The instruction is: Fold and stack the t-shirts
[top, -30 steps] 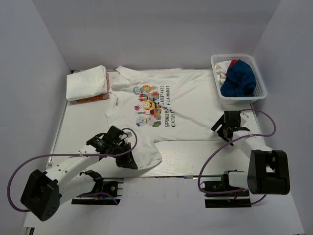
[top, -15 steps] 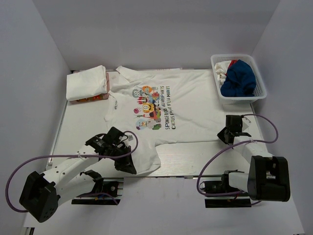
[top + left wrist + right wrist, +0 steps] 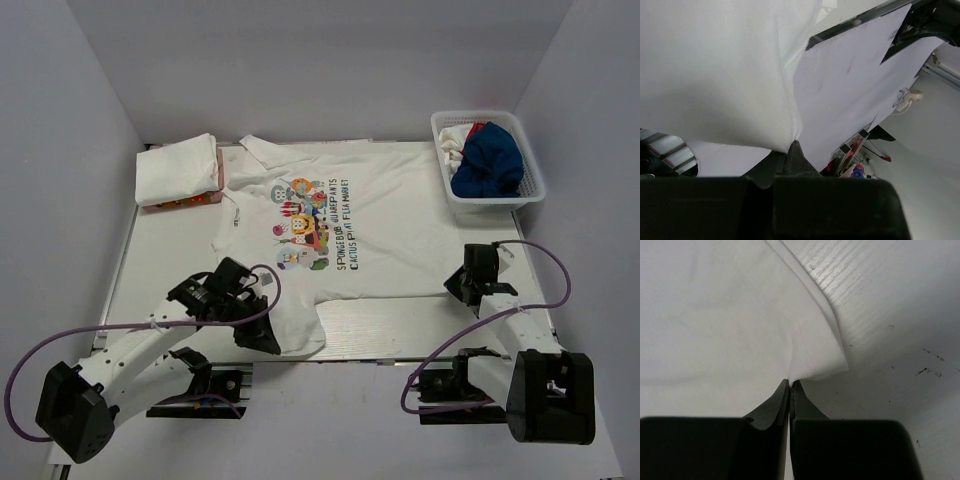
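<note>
Printed t-shirt point(image 3: 385, 215): spread flat on the worktop point(image 3: 165, 265), print facing up
Left fingers point(image 3: 794, 152): pinched shut on the shirt's near-left flap at the worktop's near edge
Right fingers point(image 3: 784, 391): closed on the shirt's near-right hem corner
Folded t-shirts point(image 3: 178, 168): stacked at the far-left corner
Blue t-shirt point(image 3: 488, 158): bunched in the basket point(image 3: 497, 199), far right

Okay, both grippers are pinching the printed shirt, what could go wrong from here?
1. The right gripper bites only the very corner of the printed t-shirt; it may slip out when lifted.
2. The left gripper also pinches just an edge.
3. The shirt's far sleeve lies beside the folded stack; dragging could disturb it.
</note>
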`<state>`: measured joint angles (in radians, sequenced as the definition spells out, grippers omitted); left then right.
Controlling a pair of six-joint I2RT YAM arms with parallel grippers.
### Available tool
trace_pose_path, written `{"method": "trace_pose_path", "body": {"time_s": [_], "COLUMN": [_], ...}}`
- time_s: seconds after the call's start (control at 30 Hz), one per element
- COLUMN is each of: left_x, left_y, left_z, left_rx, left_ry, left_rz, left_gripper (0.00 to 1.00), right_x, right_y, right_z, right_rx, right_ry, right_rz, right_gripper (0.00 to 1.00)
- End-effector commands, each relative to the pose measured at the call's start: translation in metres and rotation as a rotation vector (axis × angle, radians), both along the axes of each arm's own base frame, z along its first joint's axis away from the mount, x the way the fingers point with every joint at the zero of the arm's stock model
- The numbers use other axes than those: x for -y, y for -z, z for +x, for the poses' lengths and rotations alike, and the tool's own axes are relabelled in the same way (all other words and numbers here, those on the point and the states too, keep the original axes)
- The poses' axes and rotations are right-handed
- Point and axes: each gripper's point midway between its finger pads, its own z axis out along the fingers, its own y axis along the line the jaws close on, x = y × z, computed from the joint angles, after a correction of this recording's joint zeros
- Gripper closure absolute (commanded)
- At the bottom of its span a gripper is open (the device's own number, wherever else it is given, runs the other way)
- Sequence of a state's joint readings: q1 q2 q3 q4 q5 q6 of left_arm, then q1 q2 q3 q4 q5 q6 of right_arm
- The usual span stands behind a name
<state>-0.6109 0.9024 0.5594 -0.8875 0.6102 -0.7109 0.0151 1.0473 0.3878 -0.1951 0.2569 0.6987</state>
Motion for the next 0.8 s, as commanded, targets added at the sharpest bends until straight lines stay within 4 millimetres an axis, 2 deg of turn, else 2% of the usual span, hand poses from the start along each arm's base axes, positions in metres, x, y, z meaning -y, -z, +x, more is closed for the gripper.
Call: {"method": "trace_pose_path", "body": {"time_s": [0.0, 0.07, 0.17, 0.23, 0.3, 0.37, 0.4, 0.47, 0.5, 0.57, 0.6, 0.63, 0.7, 0.73, 0.77], "left_x": [0.019, 0.034, 0.048, 0.056, 0.064, 0.068, 0.071, 0.072, 0.070, 0.071, 0.065, 0.059, 0.044, 0.040, 0.033], "left_y": [-0.025, -0.043, -0.057, -0.059, -0.069, -0.063, -0.070, -0.070, -0.067, -0.070, -0.068, -0.066, -0.071, -0.066, -0.074], "left_z": [0.023, 0.043, 0.067, 0.073, 0.090, 0.103, 0.113, 0.137, 0.147, 0.170, 0.184, 0.194, 0.223, 0.233, 0.249], "left_rx": [0.100, 0.205, 0.278, 0.290, 0.346, 0.346, 0.369, 0.402, 0.418, 0.442, 0.462, 0.462, 0.502, 0.491, 0.536], "left_ry": [0.013, 0.033, 0.025, 0.037, 0.029, 0.009, -0.001, -0.046, -0.074, -0.114, -0.157, -0.188, -0.281, -0.314, -0.360], "left_rz": [-0.085, -0.157, -0.214, -0.246, -0.281, -0.246, -0.242, -0.185, -0.143, -0.103, -0.052, -0.021, 0.065, 0.104, 0.135], "left_gripper": [1.00, 1.00, 1.00, 1.00, 1.00, 1.00, 1.00, 1.00, 1.00, 1.00, 1.00, 1.00, 1.00, 1.00, 1.00], "right_x": [-0.003, -0.008, -0.013, -0.020, -0.022, -0.025, -0.026, -0.030, -0.033, -0.033, -0.031, -0.031, -0.031, -0.029, -0.031], "right_y": [-0.009, -0.014, -0.021, -0.031, -0.040, -0.045, -0.048, -0.049, -0.059, -0.058, -0.067, -0.064, -0.074, -0.073, -0.074], "right_z": [0.005, 0.011, 0.022, 0.033, 0.042, 0.049, 0.055, 0.062, 0.069, 0.074, 0.082, 0.083, 0.091, 0.093, 0.095], "right_rx": [0.017, 0.031, 0.040, 0.073, 0.098, 0.095, 0.097, 0.097, 0.118, 0.110, 0.129, 0.115, 0.134, 0.130, 0.132], "right_ry": [-0.040, -0.068, -0.093, -0.117, -0.135, -0.150, -0.154, -0.163, -0.169, -0.171, -0.160, -0.163, -0.158, -0.149, -0.155], "right_rz": [-0.011, -0.003, -0.004, 0.000, -0.008, -0.019, -0.020, -0.018, -0.015, -0.033, -0.045, -0.053, -0.063, -0.068, -0.070], "right_gripper": [1.00, 1.00, 1.00, 1.00, 1.00, 1.00, 1.00, 1.00, 1.00, 1.00, 1.00, 1.00, 1.00, 1.00, 1.00]}}
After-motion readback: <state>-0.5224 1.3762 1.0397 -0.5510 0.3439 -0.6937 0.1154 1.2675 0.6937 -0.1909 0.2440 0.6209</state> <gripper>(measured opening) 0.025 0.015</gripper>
